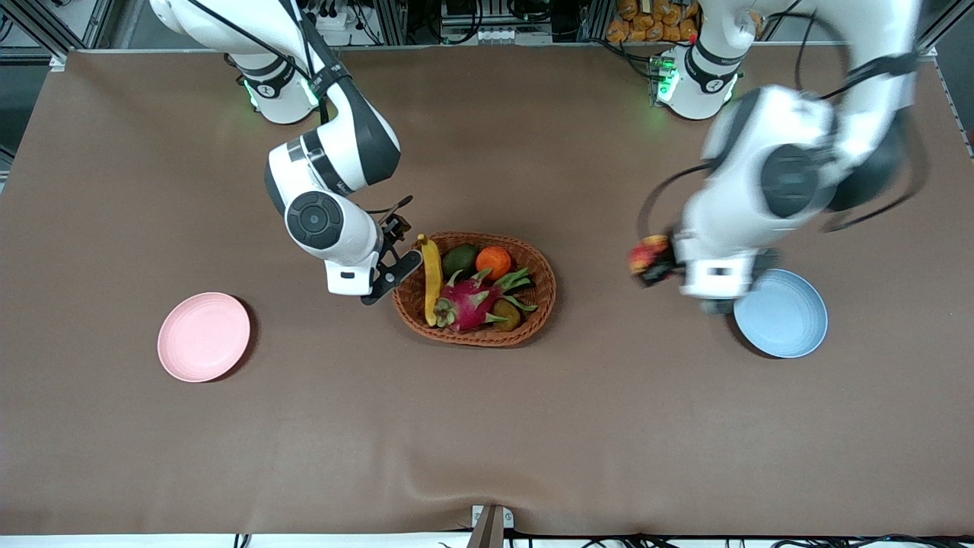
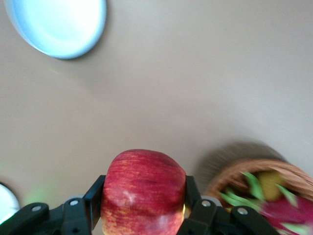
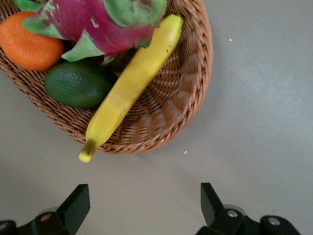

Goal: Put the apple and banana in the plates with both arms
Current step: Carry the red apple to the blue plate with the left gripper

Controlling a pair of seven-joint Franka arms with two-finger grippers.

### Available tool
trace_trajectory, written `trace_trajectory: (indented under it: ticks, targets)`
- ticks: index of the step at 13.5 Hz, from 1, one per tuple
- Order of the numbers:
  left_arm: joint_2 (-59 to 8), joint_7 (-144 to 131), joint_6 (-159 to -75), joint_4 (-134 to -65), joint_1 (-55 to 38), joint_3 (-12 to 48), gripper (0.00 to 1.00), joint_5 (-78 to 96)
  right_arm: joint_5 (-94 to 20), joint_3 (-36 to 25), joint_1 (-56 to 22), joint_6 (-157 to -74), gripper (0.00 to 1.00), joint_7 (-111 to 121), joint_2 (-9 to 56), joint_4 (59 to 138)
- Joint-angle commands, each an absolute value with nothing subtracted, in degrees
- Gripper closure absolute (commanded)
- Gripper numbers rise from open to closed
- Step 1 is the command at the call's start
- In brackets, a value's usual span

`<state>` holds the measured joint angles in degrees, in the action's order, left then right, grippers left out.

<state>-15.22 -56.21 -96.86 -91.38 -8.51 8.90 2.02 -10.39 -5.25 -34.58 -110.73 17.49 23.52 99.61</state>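
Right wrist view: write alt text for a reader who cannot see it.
The right gripper, fingers open, is over bare table beside a woven basket. A yellow banana lies in the basket with its stem tip over the rim, next to a dragon fruit, an orange and a dark green fruit.

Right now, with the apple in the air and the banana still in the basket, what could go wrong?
1. The left tool grips only the apple by its sides, over bare table short of the blue plate; a slip lets it roll away.
2. The right tool is open beside the basket. The banana lies against the dragon fruit, so lifting it may drag the fruit or tip the basket.
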Motion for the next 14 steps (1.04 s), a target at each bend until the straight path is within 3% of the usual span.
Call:
trace_trajectory:
  ticks: [1, 3, 5, 8, 11, 12, 14]
  targets:
    - [-14.2, -46.3, -96.5, -98.1, -0.5, 9.4, 1.00, 0.4, -11.3, -5.6, -38.7, -116.7, 0.00, 18.6, 20.9, 104.6]
    - [-14.7, -44.7, -99.9, -102.9, 4.4, 9.8, 1.00, -6.9, -11.2, -5.6, -41.3, -118.6, 0.00, 17.9, 21.4, 104.7]
    - [-15.2, -44.4, -108.6, -109.2, 7.5, 9.7, 1.00, -10.3, -11.2, -5.7, -43.0, -122.8, 0.00, 17.2, 21.9, 105.7]
    - [-21.5, -40.5, -119.3, -111.4, 13.8, 9.7, 1.00, -12.3, -11.2, -5.6, -42.8, -130.5, 0.00, 10.7, 22.1, 110.6]
    - [-26.8, -38.5, -125.9, -110.7, 16.8, 9.7, 1.00, -12.5, -11.3, -5.5, -43.2, -130.1, 0.00, 0.9, 22.1, 111.5]
    - [-27.9, -38.5, -125.9, -110.2, 16.7, 9.7, 0.94, -12.5, -11.3, -5.5, -43.7, -130.2, 0.00, -1.5, 22.1, 112.0]
    - [-29.2, -38.4, -125.9, -109.2, 16.6, 9.7, 0.33, -12.6, -11.3, -5.5, -44.3, -130.3, 0.06, -3.6, 22.1, 112.5]
